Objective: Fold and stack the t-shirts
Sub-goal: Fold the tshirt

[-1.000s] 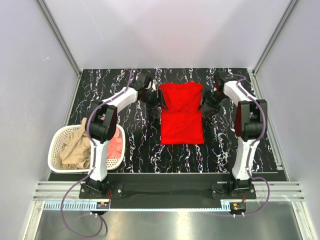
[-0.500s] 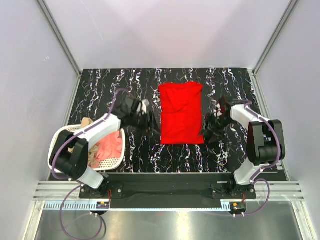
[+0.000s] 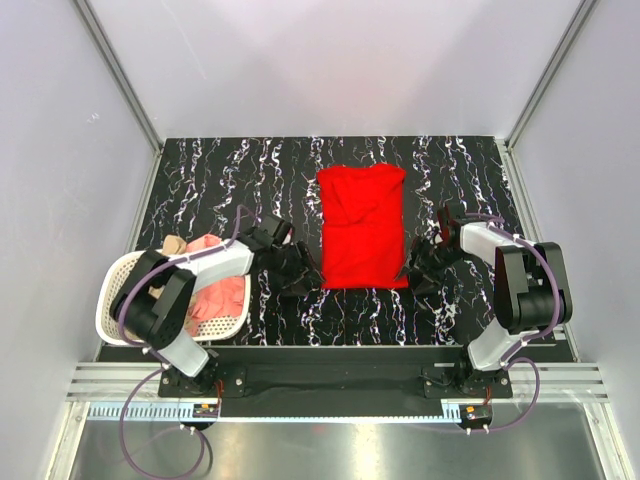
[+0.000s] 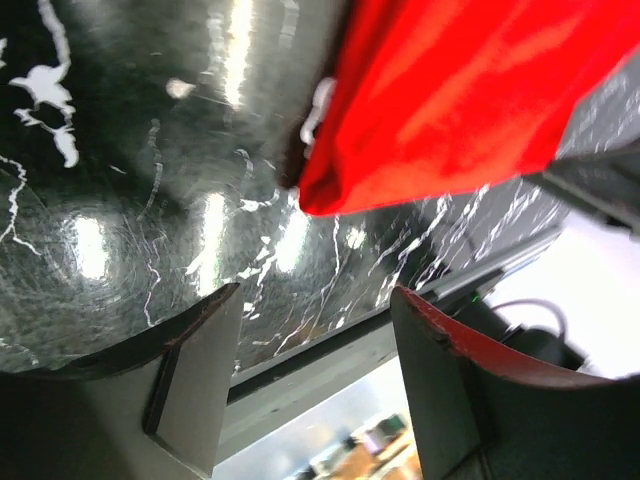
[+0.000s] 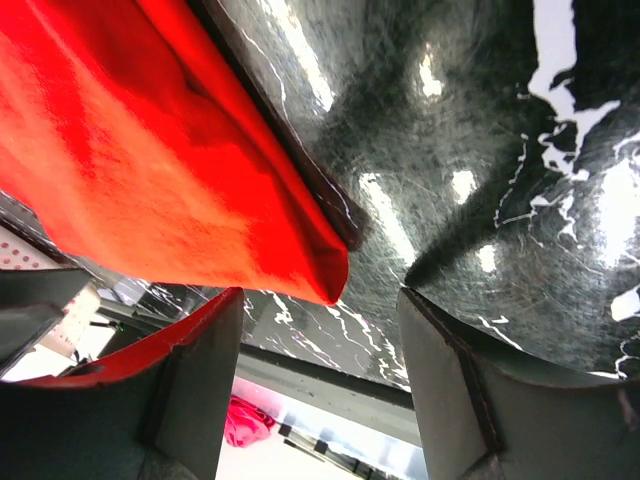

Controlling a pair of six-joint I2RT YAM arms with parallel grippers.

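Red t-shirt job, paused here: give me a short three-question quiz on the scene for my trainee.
1. Multiple choice: where does the red t-shirt lie? A in the laundry bin; B flat on the black marbled table; C hanging from a gripper.
2. True or false: the left gripper and the right gripper both have open jaws, holding nothing.
3. Fill in: the two shirts in the white basket are ___ and ___.
Key: 1 B. 2 True. 3 the salmon-pink shirt and the tan shirt.
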